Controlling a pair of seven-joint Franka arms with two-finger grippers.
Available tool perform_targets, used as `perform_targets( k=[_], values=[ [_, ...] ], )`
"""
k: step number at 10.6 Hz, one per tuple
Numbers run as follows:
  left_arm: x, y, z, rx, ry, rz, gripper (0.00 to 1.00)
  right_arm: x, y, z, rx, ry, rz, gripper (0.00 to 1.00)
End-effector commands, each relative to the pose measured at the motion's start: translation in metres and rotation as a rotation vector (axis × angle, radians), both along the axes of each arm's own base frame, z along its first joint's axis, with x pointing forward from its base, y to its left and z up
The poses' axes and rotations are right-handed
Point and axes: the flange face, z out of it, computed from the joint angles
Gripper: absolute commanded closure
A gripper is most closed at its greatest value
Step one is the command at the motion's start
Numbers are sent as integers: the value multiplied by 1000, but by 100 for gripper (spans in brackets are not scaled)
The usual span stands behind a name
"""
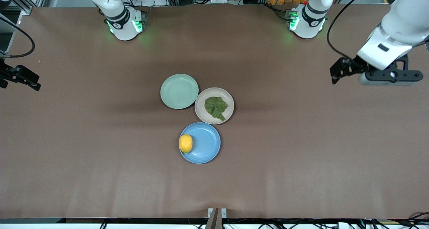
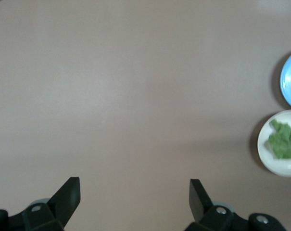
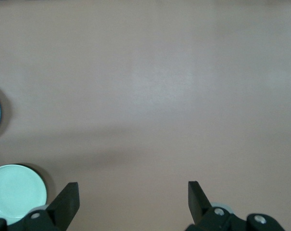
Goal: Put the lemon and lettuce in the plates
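Lemon: the lemon [image 1: 185, 144] lies in the light blue plate [image 1: 206, 145], against the rim on the side toward the right arm's end of the table; low centre of the front view.
Lettuce: the lettuce [image 1: 215, 107] lies in the beige-pink plate [image 1: 201, 109], stem tip pointing toward the front camera; centre of the front view.
Third plate: the mint-green plate [image 1: 179, 91] holds nothing and touches the beige-pink plate.
Left gripper: the left gripper [image 2: 134, 197] hangs over bare table at the left arm's end, at the right edge of the front view, fingers spread wide and holding nothing.
Right gripper: the right gripper [image 3: 133, 199] hangs over bare table at the right arm's end, at the left edge of the front view, fingers also spread and holding nothing.
Key relation: both plates lie well apart from either gripper, toward the table's middle; neither arm is clearly nearer.
Judgement: the task looks complete, and both arms are still drawing back.
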Motion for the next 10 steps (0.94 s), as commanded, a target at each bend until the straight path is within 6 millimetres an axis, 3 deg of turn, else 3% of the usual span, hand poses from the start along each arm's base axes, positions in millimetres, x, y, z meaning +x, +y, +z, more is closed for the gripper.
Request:
perform_targets(
  k=[1, 3, 5, 10],
  values=[
    [-6, -1, 15, -35, 38, -45, 0, -2, -10, 13, 39, -14, -17, 0],
    [-8, 1, 19, -32, 62, -44, 0, -3, -9, 14, 42, -16, -21, 0],
    [-4, 15, 24, -26, 51, -19, 0, -3, -9, 15, 45, -18, -23, 0],
    [-4, 15, 33, -24, 29, -8, 0, -2, -9, 13, 45, -16, -14, 0]
  ],
)
